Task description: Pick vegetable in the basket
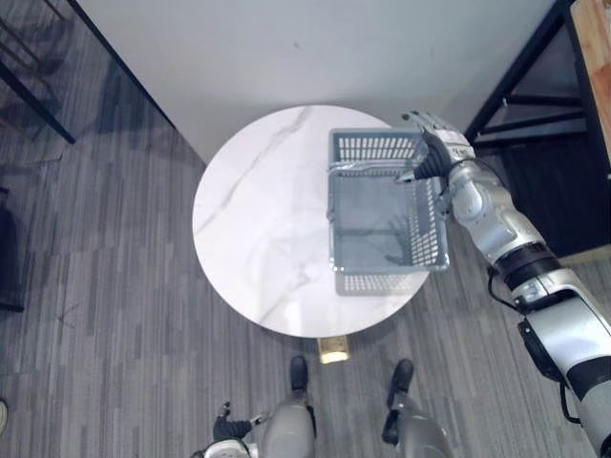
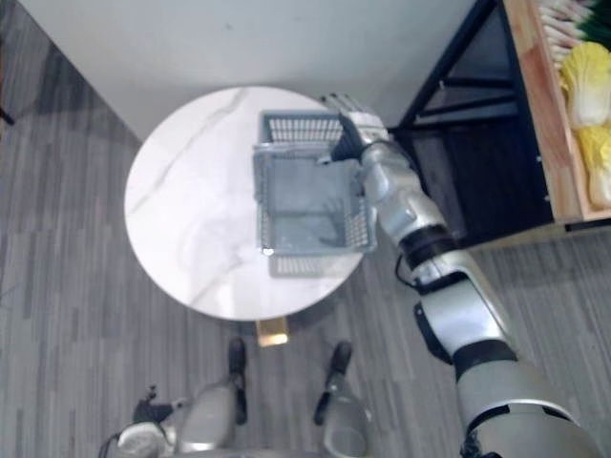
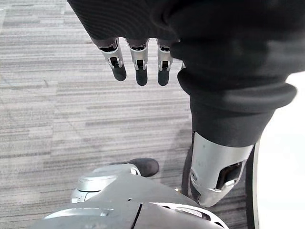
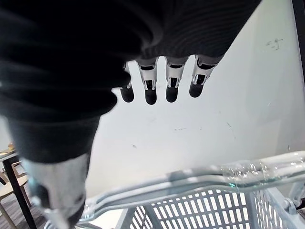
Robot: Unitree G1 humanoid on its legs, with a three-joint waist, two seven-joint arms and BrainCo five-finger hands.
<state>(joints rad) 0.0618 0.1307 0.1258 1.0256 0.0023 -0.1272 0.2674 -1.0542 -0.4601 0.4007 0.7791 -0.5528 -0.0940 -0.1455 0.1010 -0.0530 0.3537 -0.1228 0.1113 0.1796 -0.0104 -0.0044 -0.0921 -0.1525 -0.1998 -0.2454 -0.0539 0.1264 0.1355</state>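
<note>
Basket (image 1: 374, 148) of grey slatted plastic sits on the right half of the round white marble tabletop (image 1: 258, 219), its near edge close to the rim. From my station I see the right hand (image 1: 434, 134) at the basket's far right corner, arm reaching in from the right. Its fingers (image 4: 150, 90) are straight and spread, holding nothing. In the right wrist view the basket's handle (image 4: 205, 179), partly wrapped in clear film, lies past the fingers and apart from them. In the head views the thumb points down toward that handle; I cannot tell whether it touches.

The left hand (image 3: 138, 62) hangs low at my left side over the striped grey floor (image 1: 115, 286), fingers straight and relaxed, nothing in it.

The vegetables are well apart from the basket, off to my right. Pale yellow cabbages (image 2: 589, 76) and a bunch of green onions (image 2: 563, 19) lie in a wooden crate (image 2: 539, 124). A black frame (image 2: 449, 95) stands between it and the tabletop. A pale wall (image 1: 286, 48) runs behind the tabletop.
</note>
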